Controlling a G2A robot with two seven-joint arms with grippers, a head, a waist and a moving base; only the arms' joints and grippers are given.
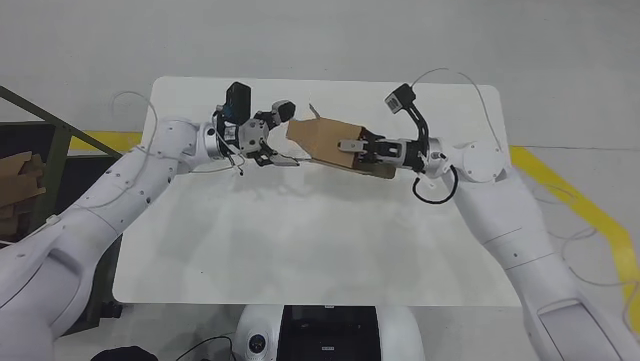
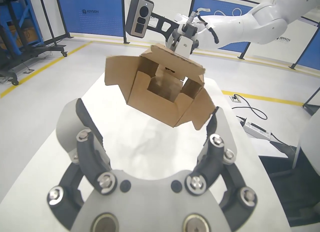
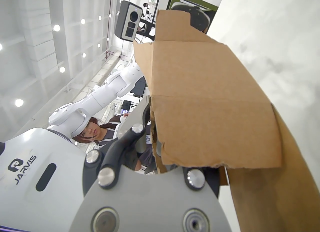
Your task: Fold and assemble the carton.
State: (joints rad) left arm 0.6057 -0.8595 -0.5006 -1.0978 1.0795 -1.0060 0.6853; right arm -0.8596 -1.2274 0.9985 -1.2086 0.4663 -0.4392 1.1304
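Gripping the half-folded cardboard carton (image 1: 322, 138) above the table (image 1: 300, 251), R gripper (image 1: 352, 150) clamped tight; L gripper (image 1: 280, 135) spread wide, empty, beside its open end.

The left gripper (image 1: 280, 136) and right gripper (image 1: 352, 147) face each other, arms angled inward. Left fingers stand spread wide; right fingers pinch the carton (image 1: 320, 136).

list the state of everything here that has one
carton: lifted, partly erected, end flaps open
left tool: open, at the carton's open end, gripping nothing
right tool: shut on the carton's wall
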